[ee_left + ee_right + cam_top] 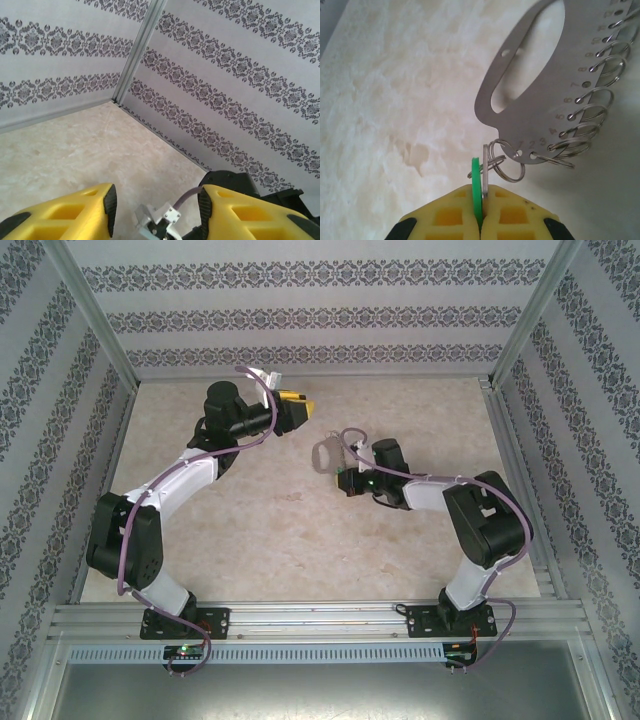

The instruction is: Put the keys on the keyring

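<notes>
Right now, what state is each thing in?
left pincer, open, holding nothing.
right pincer, shut on the key.
key, pinched edge-on, green head sticking out.
keyring, small rings at its end beside the key; whether the key is threaded on, cannot tell.

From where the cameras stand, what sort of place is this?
Probably a robot test cell: aluminium frame posts, wallpaper-patterned walls, and a left arm and right arm bolted to a rail at the table edge.
</notes>
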{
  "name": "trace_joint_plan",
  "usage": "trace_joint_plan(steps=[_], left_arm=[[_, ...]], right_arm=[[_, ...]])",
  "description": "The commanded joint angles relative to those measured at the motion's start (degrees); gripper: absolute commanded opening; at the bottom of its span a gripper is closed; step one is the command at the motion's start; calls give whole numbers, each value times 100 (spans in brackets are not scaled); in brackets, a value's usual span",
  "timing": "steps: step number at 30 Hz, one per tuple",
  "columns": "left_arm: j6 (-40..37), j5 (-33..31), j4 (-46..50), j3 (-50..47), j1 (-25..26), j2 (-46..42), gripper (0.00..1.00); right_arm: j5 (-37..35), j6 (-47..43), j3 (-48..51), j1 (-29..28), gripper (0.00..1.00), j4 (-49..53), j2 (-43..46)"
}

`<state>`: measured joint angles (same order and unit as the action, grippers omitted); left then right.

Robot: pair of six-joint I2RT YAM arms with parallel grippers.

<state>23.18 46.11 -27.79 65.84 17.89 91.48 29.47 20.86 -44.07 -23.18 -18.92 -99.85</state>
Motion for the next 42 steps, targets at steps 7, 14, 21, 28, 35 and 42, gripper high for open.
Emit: trace_joint_plan(steps=[7,14,21,28,35,42], left_arm=[[79,200,397,94,-31,-164,100],[53,196,660,173,-20,-253,100],[-17,168,922,103,8,-515,100],[-385,-639,580,-650,5,-1080,100],[-1570,-2630,657,-1528,6,-1814,100],[-2892,-5151,29,-2762,-102,-2500,100]], right_arm=[[317,181,439,-315,0,172,-27],[496,184,836,-617,41,541,644],[450,388,1134,-140,62,953,2410],[-284,296,868,561,94,1375,3410],[-2453,230,746,1223,98,1347,3637],[-4688,-790,795,1467,98,504,3046]])
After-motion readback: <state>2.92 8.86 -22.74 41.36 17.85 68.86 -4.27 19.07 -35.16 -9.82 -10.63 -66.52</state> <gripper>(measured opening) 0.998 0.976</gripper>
